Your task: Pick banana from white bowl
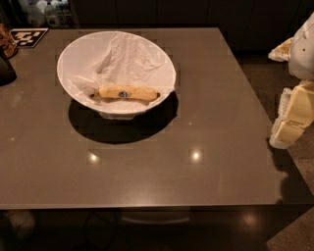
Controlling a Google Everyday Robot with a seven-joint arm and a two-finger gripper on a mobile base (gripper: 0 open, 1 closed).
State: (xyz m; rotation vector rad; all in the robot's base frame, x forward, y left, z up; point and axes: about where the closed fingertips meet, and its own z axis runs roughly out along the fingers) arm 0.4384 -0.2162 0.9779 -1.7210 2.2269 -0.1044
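Note:
The white bowl [73, 61] stands on the far left part of the dark table and is lined with crumpled white paper. The banana [125, 93] lies across the bowl's near side, yellow with dark tips and a small blue sticker at its middle. My gripper [290, 117] is at the right edge of the view, off the table's right side and far from the bowl, with nothing seen in it. The cream and white arm parts [303, 49] rise above it.
A black-and-white marker tag [28, 37] lies at the table's far left corner. A dark rounded object [6, 69] and a brown item [7, 41] sit at the left edge. Bottles [44, 12] stand behind the table. The floor [294, 230] shows at right.

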